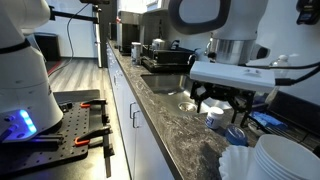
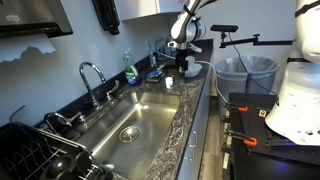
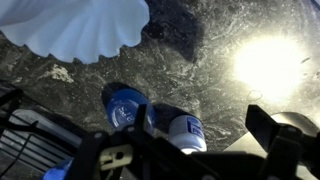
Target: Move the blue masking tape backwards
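The blue masking tape is a low blue roll lying on the dark stone counter, seen in the wrist view just left of the small white cup (image 3: 186,133). In an exterior view the tape (image 1: 237,134) lies near the cup (image 1: 214,117), under my arm. My gripper (image 3: 185,150) is open and empty and hovers above both. Its dark fingers spread wide on either side of the cup, and the tape sits near the left finger. The gripper also shows in both exterior views (image 1: 216,100) (image 2: 181,68).
A stack of white scalloped plates (image 1: 278,157) (image 3: 78,26) stands close beside the tape. The counter holds a steel sink (image 2: 135,118) with a faucet (image 2: 90,78), a green soap bottle (image 2: 129,72) and a dish rack (image 2: 35,155). A bright light glare (image 3: 265,62) lies on the counter.
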Motion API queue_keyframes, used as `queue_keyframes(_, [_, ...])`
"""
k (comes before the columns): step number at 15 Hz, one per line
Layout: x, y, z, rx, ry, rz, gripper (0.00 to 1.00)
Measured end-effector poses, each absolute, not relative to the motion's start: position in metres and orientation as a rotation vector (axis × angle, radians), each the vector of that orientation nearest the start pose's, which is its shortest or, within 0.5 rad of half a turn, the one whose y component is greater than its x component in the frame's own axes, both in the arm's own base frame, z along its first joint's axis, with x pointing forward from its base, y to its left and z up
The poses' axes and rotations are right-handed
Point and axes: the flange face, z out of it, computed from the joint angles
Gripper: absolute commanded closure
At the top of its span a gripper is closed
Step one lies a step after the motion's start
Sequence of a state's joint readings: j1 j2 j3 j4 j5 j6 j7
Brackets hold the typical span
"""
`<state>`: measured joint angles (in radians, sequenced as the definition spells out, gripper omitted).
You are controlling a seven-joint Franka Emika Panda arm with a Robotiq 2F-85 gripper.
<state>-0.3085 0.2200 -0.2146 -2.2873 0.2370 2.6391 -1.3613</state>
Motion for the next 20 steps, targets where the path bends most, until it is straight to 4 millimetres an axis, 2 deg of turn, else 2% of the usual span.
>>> queue_keyframes(8, [0.508,-0.290,0.255,-3.069,-1.026,-0.311,0.00])
queue_keyframes(14, [0.534,-0.298,0.239,-3.059,-1.133,-0.275,0.00])
queue_keyframes(20, [0.551,-0.302,0.225,-3.037,-1.253,-0.233,0.00])
